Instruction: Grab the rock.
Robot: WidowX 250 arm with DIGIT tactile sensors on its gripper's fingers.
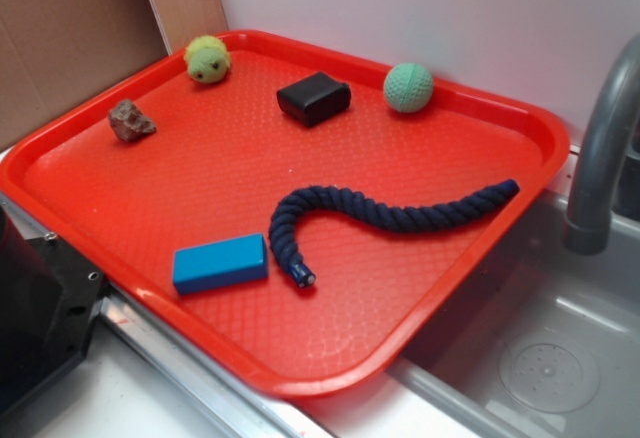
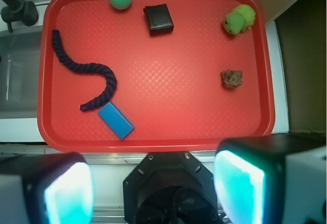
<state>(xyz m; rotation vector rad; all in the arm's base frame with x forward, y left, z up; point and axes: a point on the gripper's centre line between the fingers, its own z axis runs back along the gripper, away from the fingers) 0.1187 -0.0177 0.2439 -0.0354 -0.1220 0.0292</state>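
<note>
The rock (image 1: pixel 131 120) is a small jagged brownish-grey stone lying on the red tray (image 1: pixel 120 208) near its back left rim. The wrist view shows the rock (image 2: pixel 232 78) at the tray's right side, lying alone. My gripper (image 2: pixel 153 188) hangs high above the robot base, off the tray's near edge. It is open, its two glowing pads (image 2: pixel 240 185) far apart with nothing between them. The gripper is out of the exterior view.
On the tray (image 2: pixel 153 142) also lie a fuzzy yellow-green ball (image 1: pixel 207 58), a black block (image 1: pixel 314 97), a green ball (image 1: pixel 408 87), a dark blue rope (image 1: pixel 380 220) and a blue block (image 1: pixel 220 263). A grey faucet (image 1: pixel 600 158) and sink stand at the right.
</note>
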